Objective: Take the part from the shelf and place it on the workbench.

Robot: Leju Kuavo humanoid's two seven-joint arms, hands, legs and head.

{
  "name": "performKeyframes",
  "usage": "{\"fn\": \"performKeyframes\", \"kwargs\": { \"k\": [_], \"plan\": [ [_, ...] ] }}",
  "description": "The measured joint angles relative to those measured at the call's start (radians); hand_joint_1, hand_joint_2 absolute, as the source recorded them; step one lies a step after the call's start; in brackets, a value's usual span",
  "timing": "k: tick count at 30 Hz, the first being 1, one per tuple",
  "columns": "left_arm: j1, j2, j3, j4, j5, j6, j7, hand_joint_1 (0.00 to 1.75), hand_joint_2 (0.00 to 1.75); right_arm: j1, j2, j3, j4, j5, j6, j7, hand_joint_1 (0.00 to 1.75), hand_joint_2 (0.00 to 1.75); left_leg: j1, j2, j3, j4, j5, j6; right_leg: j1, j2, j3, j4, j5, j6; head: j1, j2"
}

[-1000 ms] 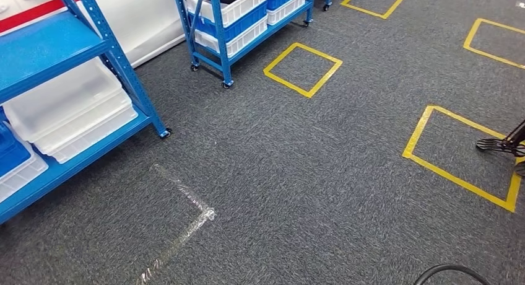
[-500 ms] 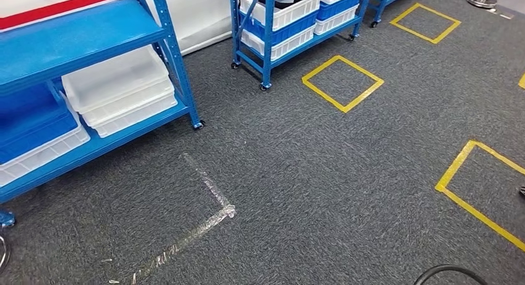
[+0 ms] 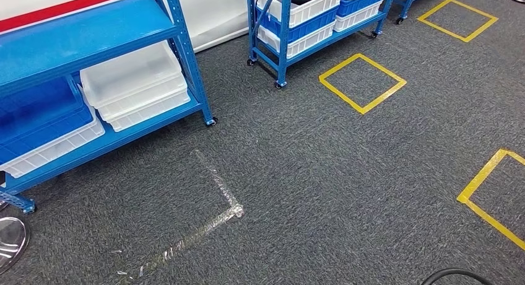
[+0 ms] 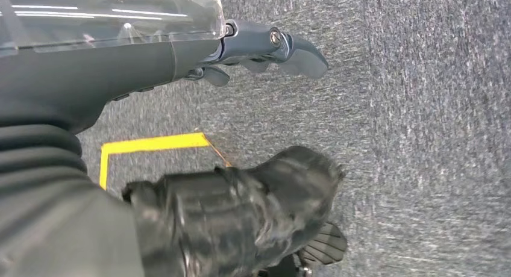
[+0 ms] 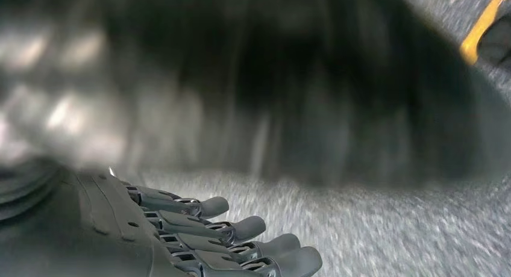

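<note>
Blue shelf [image 3: 93, 31] ahead — left hand [image 4: 265, 45], right hand [image 5: 241, 241] both spread, holding nothing.

No text, label, brand or number can be read on the blue metal shelf [image 3: 93, 43], the bins or the grey carpet floor [image 3: 347, 173].

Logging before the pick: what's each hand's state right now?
Left hand: open, holding nothing.
Right hand: open, holding nothing.

Bright, even light; blurred wrist views
</note>
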Motion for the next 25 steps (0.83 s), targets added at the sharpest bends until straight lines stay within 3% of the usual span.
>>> {"fn": "performKeyframes", "kwargs": {
  "k": [5,9,14,25],
  "plan": [
    [0.033,-0.001,0.056,-0.011,-0.110,-0.059,0.003,0.00,1.75,0.029,0.007,-0.074,-0.012,0.013,0.009,-0.013,0.00,1.75,0.001,0.001,0.008,-0.008,0.000,-0.001,0.003,0.000,0.005,0.000,-0.004,-0.009,0.000,0.000],
    [0.062,-0.003,0.117,-0.027,-0.197,-0.105,0.005,0.00,0.00,0.054,0.011,-0.142,-0.028,0.017,0.020,-0.023,0.00,0.00,0.002,0.001,0.009,-0.010,-0.001,-0.011,0.005,0.000,0.006,0.000,-0.005,-0.010,0.000,0.000],
    [0.099,-0.006,0.206,-0.051,-0.307,-0.165,0.006,0.00,0.00,0.088,0.018,-0.232,-0.050,0.030,0.028,-0.033,0.00,0.00,0.003,0.001,0.010,-0.011,-0.002,-0.034,0.005,0.000,0.006,0.000,-0.005,-0.011,0.000,0.000],
    [0.175,-0.011,0.400,-0.107,-0.538,-0.287,0.020,0.00,0.00,0.160,0.034,-0.424,-0.102,0.049,0.052,-0.057,0.00,0.00,0.003,0.002,0.010,-0.010,-0.005,-0.039,0.004,-0.001,0.011,-0.007,-0.005,-0.011,0.000,0.000]
  ]
}}
